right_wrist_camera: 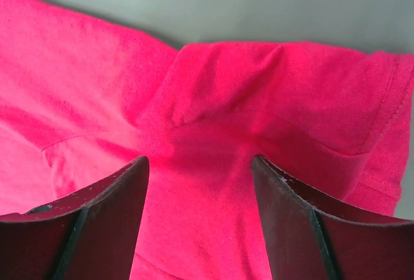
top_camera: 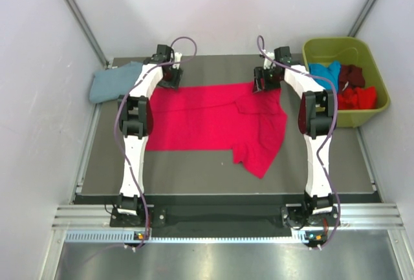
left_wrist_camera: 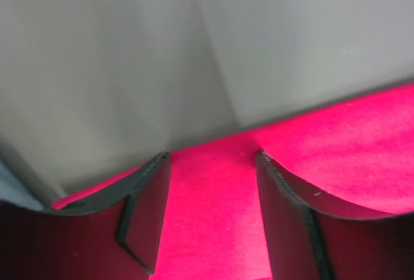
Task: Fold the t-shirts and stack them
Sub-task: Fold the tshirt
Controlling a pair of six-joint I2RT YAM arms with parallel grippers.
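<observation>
Two spread: left pincer (left_wrist_camera: 210, 163), right pincer (right_wrist_camera: 199, 163), at crimson t-shirt (top_camera: 207, 121) far edge.

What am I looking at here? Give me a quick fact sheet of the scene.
Table: dark, two robot arms reaching across
Centre: red t-shirt, spread out, right side rumpled
Far left corner: blue-grey t-shirt, folded
Far right: green bin holding blue shirt, maroon shirt, another red shirt
Left gripper: open, at red t-shirt's far edge
Right gripper: open, over bunched red cloth
</observation>
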